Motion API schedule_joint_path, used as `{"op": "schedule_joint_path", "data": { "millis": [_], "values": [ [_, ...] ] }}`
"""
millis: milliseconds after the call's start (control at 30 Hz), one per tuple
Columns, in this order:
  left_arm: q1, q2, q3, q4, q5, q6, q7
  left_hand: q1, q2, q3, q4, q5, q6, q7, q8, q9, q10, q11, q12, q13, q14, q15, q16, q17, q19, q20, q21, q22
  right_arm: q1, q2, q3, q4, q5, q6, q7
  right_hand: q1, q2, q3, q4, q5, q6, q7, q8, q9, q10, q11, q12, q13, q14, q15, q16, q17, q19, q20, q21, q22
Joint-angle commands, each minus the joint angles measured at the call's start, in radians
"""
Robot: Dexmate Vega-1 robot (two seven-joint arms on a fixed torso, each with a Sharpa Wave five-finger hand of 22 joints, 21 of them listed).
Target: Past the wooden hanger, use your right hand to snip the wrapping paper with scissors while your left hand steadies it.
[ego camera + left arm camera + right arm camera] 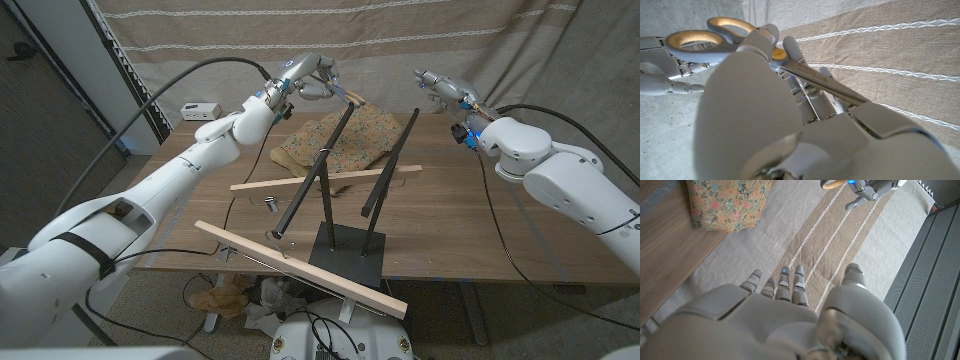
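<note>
Over the wooden table (450,215) we've got the scissors (740,42) gripped in our left hand (310,78), above the wrapping paper (345,140), right hand (445,85) spread, holding nothing.

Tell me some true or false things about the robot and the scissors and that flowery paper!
1. The left robot hand holds the scissors. True.
2. The right robot hand holds the flowery wrapping paper. False: that hand is up in the air, holding nothing, and the paper lies on the table.
3. The scissors have yellow inside their handle loops. True.
4. The scissors are cutting the paper right now. False: they are raised above the table, away from the paper.
5. A black stand sits on the table in front of the paper. True.
</note>
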Motion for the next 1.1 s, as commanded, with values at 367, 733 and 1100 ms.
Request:
{"op": "schedule_joint_path", "data": {
  "millis": [367, 733, 1100],
  "values": [
    [0.009, -0.044, 0.010, 0.082, 0.012, -0.093, 0.117, 0.028, 0.027, 0.022, 0.006, -0.003, 0.009, -0.001, 0.021, 0.071, 0.024, 0.004, -0.012, -0.007, 0.018, -0.020, -0.024, -0.003, 0.021, -0.037, -0.010, -0.017, 0.169, -0.069, -0.083, -0.071, -0.021, -0.174, 0.041, 0.032, -0.001, 0.017, -0.002, -0.006, 0.033, -0.002, 0.018, 0.010, 0.011, 0.005, 0.000, 0.001, 0.014, 0.005, 0.005, 0.003, 0.013, 0.007, 0.007, 0.002],
    [0.015, -0.065, 0.012, 0.092, -0.003, -0.084, 0.135, 0.022, 0.021, 0.032, 0.010, -0.014, 0.010, -0.001, 0.025, 0.074, 0.029, -0.002, -0.019, -0.008, 0.046, -0.020, -0.050, -0.006, 0.042, -0.054, -0.024, -0.037, 0.223, -0.115, -0.117, -0.095, -0.064, -0.239, 0.085, 0.057, -0.003, 0.030, -0.003, -0.012, 0.094, -0.006, 0.048, 0.019, 0.014, 0.009, -0.001, 0.000, 0.011, 0.014, 0.001, 0.003, 0.013, 0.013, 0.004, 0.002],
    [0.013, -0.076, 0.019, 0.095, -0.005, -0.070, 0.140, 0.020, -0.009, 0.085, 0.025, 0.000, 0.010, -0.001, 0.030, 0.092, 0.037, 0.003, -0.024, 0.024, 0.024, -0.020, -0.030, 0.028, 0.038, -0.046, -0.026, 0.000, 0.240, -0.133, -0.118, -0.108, -0.084, -0.250, 0.111, 0.068, -0.005, 0.035, -0.003, -0.014, 0.116, -0.010, 0.058, 0.024, 0.014, 0.009, -0.002, 0.000, 0.010, 0.017, 0.000, 0.003, 0.014, 0.011, 0.003, 0.002]
  ]
}}
